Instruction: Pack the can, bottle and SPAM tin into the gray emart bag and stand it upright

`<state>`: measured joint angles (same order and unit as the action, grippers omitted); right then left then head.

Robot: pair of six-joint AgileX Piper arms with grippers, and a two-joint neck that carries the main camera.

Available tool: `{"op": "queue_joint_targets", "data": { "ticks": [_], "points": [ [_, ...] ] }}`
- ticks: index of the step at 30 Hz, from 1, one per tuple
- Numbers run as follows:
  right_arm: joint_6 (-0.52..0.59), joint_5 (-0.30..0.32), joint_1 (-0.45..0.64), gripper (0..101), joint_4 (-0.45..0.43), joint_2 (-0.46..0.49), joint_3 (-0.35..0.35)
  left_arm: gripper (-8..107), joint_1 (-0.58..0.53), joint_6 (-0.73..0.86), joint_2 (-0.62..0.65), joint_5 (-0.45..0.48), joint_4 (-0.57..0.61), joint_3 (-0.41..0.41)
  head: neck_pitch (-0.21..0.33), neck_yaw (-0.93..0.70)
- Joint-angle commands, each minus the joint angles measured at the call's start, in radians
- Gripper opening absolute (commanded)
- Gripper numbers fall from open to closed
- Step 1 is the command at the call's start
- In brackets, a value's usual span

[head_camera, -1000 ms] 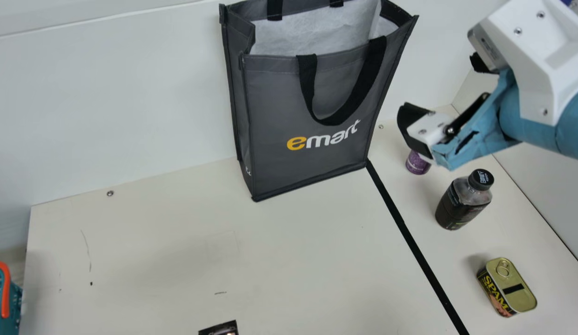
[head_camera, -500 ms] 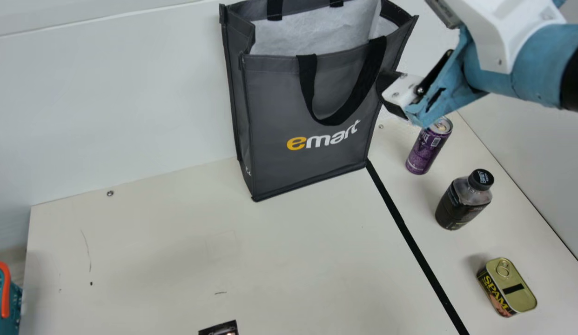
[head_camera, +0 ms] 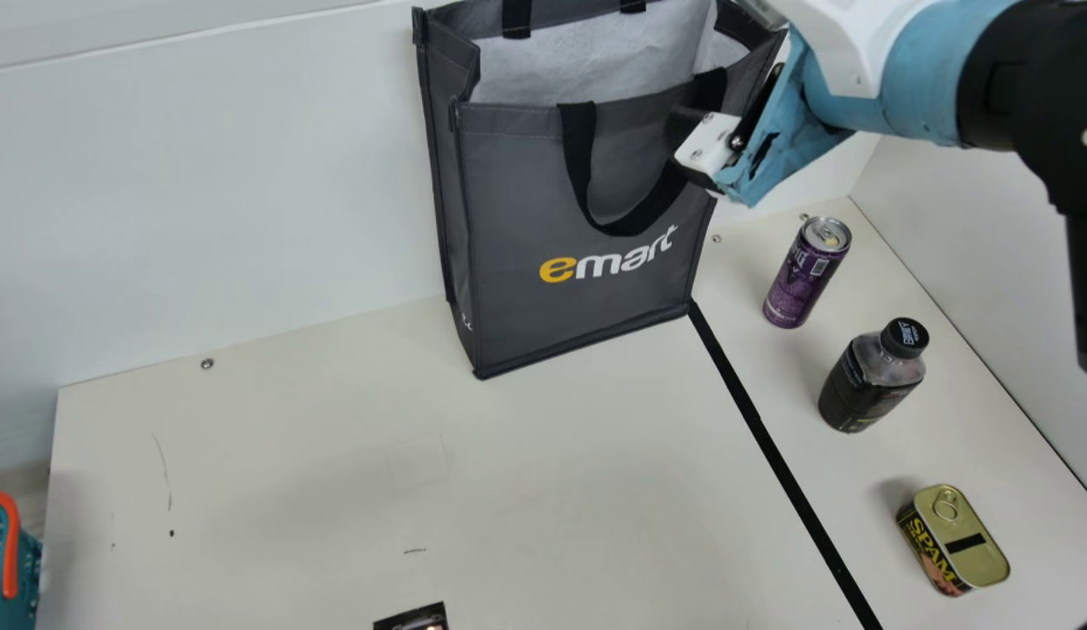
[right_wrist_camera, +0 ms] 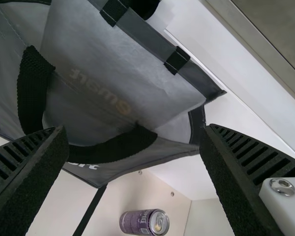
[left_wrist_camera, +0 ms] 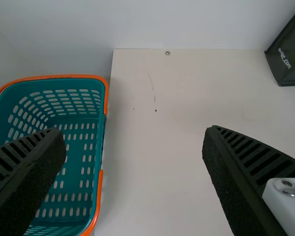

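Beyond a black line [head_camera: 762, 429] on the cream table [head_camera: 290, 472], at the main view's right, the purple can [head_camera: 797, 284], the dark bottle [head_camera: 866, 385] and the SPAM tin [head_camera: 957, 538] are set out, well apart from one another. White print and a pale label patch are borne by the can, white characters by the bottle's black cap; "SPAM" is spelled in yellow on the tin's dark side. Near the back wall, the gray emart bag [head_camera: 526, 192] is seen upright, its mouth open, its name lettered with a yellow "e" and the rest in white. Beside its hanging front handle [head_camera: 627, 226] the right gripper [head_camera: 689, 150] is held, its ribbed fingers spread wide with nothing gripped; whether the bag is touched cannot be told. The left gripper's [left_wrist_camera: 135, 135] fingers are likewise parted, between a teal basket [left_wrist_camera: 64, 76] with orange trim and the bag's lower corner, where small white print is carried.
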<state>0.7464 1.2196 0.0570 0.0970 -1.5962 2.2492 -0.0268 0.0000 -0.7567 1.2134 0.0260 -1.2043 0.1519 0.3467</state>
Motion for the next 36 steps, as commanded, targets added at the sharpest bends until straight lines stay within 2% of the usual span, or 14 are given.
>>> {"op": "queue_joint_targets", "data": {
  "ticks": [1,19,36],
  "points": [
    [0.013,0.0,-0.002,95,0.008,-0.014,0.01,90,0.0,0.0,0.0,0.0,0.0,0.0,0.023,0.002],
    [0.12,0.0,-0.017,95,0.115,-0.126,0.07,90,0.0,0.0,0.0,0.0,0.0,0.0,0.023,0.002],
    [0.199,0.0,-0.036,95,0.222,-0.208,0.061,90,0.0,0.0,0.0,0.0,0.0,0.0,0.023,0.002]
  ]
}}
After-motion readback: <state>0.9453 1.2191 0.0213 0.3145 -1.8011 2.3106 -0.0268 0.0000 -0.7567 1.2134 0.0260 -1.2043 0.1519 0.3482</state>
